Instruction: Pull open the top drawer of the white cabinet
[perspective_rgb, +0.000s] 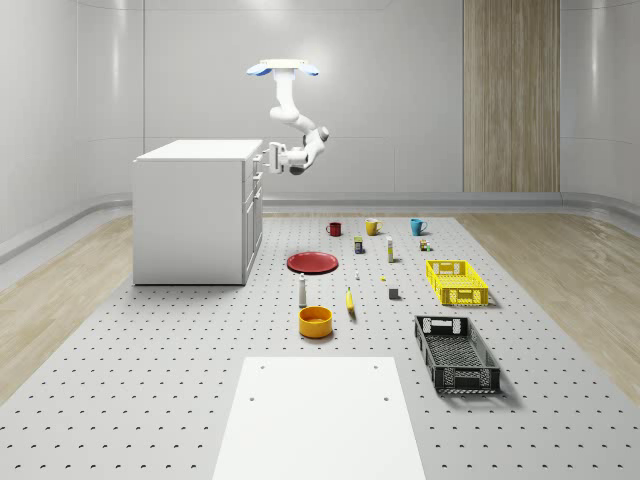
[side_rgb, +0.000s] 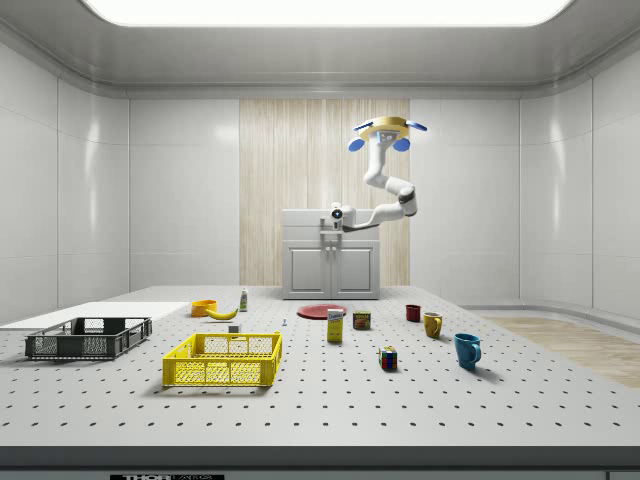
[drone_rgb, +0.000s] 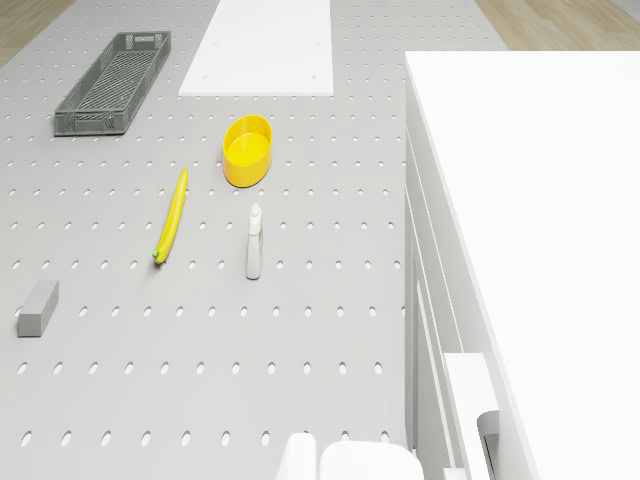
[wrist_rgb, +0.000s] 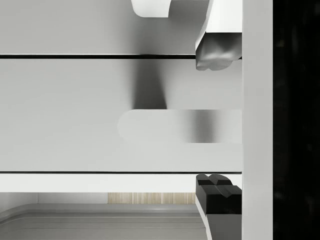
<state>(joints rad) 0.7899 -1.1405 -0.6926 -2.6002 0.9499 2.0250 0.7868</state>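
Whole-scene view puts your drone (perspective_rgb: 284, 68) hovering in the air beside the cabinet (perspective_rgb: 195, 210), the arm bent down so the gripper (perspective_rgb: 272, 156) sits at the top drawer (perspective_rgb: 253, 163) on the front face; hold that height steady and pull straight out, away from the front. Wrist view shows your jaws spread, one fingertip (wrist_rgb: 216, 52) on each side of the handle (wrist_rgb: 180, 125), which lies crosswise between them, not yet pinched, so close squarely on it first.
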